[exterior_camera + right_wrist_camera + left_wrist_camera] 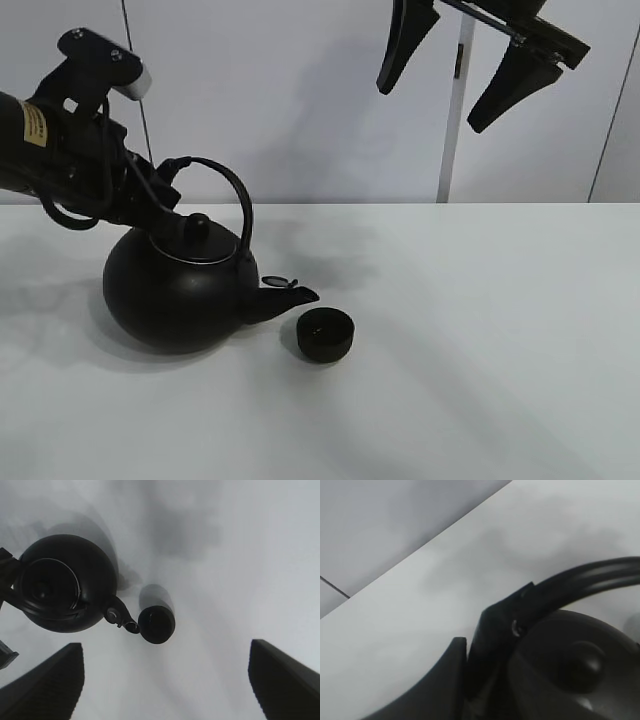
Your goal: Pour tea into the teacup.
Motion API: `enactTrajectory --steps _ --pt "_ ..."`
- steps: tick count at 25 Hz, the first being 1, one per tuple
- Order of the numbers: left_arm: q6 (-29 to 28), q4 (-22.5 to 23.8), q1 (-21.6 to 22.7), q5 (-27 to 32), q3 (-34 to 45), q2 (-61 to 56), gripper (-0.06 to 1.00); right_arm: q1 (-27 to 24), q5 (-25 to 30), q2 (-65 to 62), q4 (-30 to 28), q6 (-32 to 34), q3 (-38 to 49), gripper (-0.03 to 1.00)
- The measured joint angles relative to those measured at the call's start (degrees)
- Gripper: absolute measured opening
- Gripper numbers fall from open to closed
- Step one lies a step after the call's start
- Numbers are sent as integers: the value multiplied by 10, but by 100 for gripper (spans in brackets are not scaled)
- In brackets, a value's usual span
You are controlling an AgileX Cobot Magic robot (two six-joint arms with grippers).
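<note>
Teacup (325, 334) sits on table (480, 380) just beside kettle (178, 290) spout (292, 297); left gripper (158, 192), clamped on handle (235, 195), should tip slowly w/ spout over cup, while right gripper (430, 108) hangs high, jaws apart.

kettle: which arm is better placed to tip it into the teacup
Left. The left gripper is shut on the handle of the kettle, whose spout sits right beside the teacup. The right gripper hangs open high above the table, holding nothing.

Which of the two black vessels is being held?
The kettle, big and round with an arched handle, which the left gripper clamps; the small teacup stands free.
</note>
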Motion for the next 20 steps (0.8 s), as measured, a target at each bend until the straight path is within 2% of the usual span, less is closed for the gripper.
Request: enactTrajectory --steps 20 --pt "14 0 -14 28 -17 0 13 0 0 0 3 -2 0 61"
